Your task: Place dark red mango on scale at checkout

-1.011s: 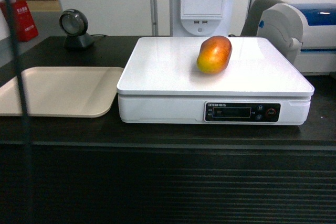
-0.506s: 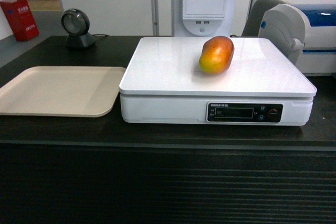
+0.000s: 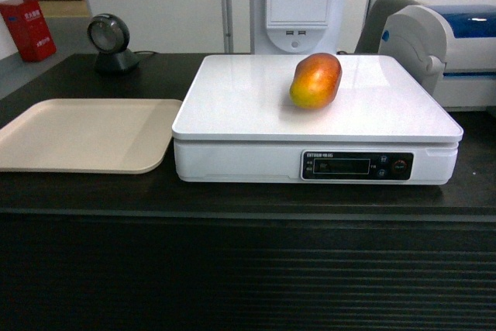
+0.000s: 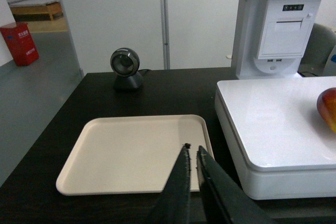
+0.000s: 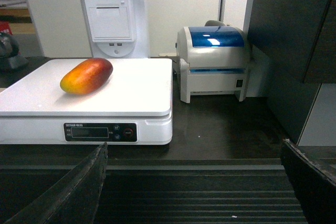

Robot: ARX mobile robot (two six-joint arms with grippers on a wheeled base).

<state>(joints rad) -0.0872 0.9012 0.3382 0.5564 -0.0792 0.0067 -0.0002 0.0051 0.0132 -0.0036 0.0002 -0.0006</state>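
One dark red mango (image 3: 315,80) lies on its side on the scale (image 3: 256,106), on the glossy white platform, near the middle. Its red end points away, its orange-yellow end toward the front edge. Nothing touches it.

The scale sits on the dark checkout counter (image 3: 93,191), its black display panel (image 3: 356,165) facing front. Ribbed slats run below the counter's edge.

Left claw (image 4: 192,153): seen from its own wrist camera only, the two dark fingers pressed nearly together, clenched on nothing, hanging over the near right corner of the beige tray (image 4: 126,153). The tray lies flat just beside the scale, on its left.

Right claw (image 5: 194,182): fingers spread wide at the bottom corners of its wrist view, released, well back from the scale and in front of the counter's slats.

Behind: a round black scanner (image 3: 108,40) on a stand, a white receipt kiosk (image 3: 300,1), and a white printer with blue lid (image 5: 212,61) right of the scale.
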